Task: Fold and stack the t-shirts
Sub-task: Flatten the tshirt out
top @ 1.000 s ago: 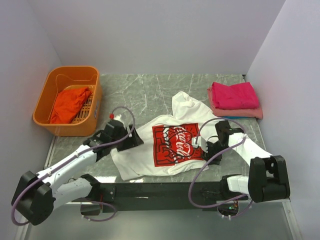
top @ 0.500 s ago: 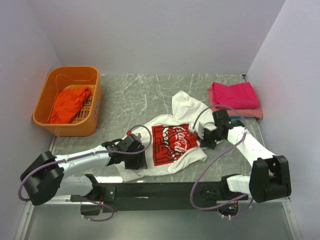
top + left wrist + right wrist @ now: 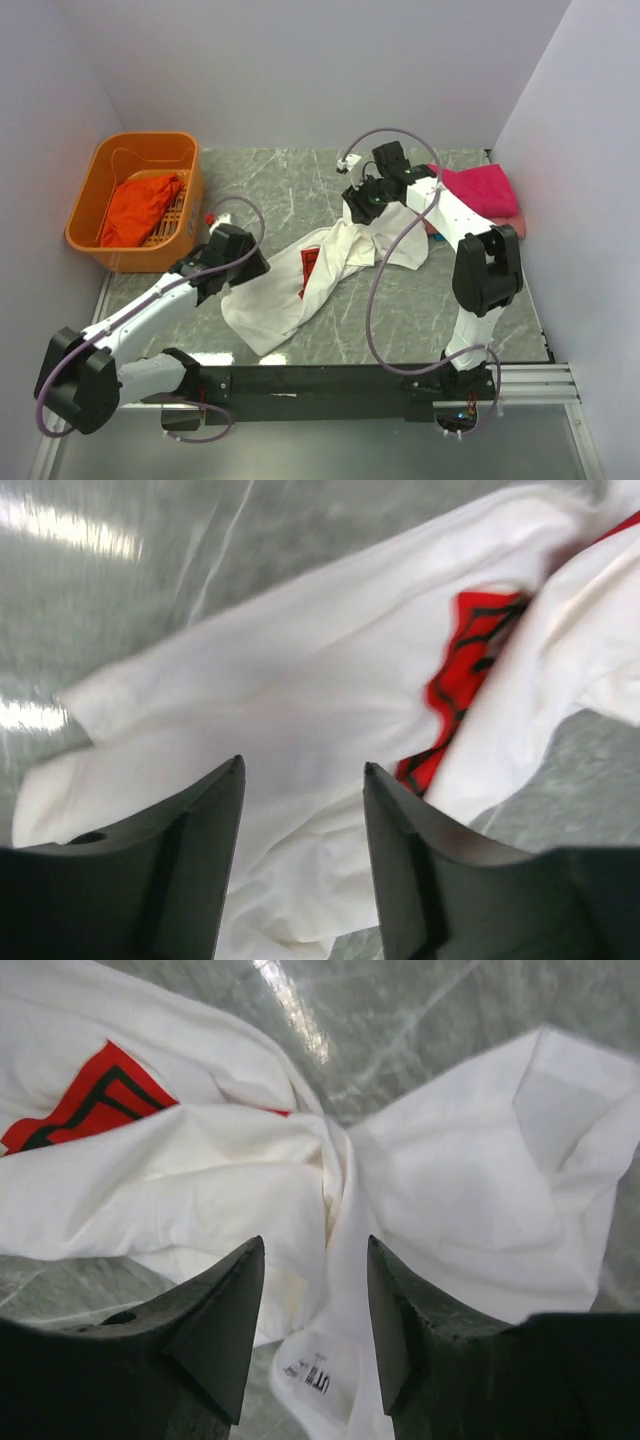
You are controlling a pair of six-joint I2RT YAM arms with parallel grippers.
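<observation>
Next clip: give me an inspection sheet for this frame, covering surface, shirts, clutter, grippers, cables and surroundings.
surface: grey marbled table, some glare.
job's things: white t-shirt crumpled mid-table, red print partly covered; magenta shirt folded on the far-right stack; orange-red shirt in the basket.
clutter: orange basket at far left; nothing else seen.
grippers: left gripper open over the white shirt's basket-side part; right gripper open over its far end.
cables: purple cables loop off each arm.
surroundings: plain pale walls.

I get bright, even overhead light with only soft shadows, though the white t-shirt [image 3: 300, 710] smears with motion blur in my left wrist view and glare streaks the table [image 3: 60, 525] under both wrists.
</observation>
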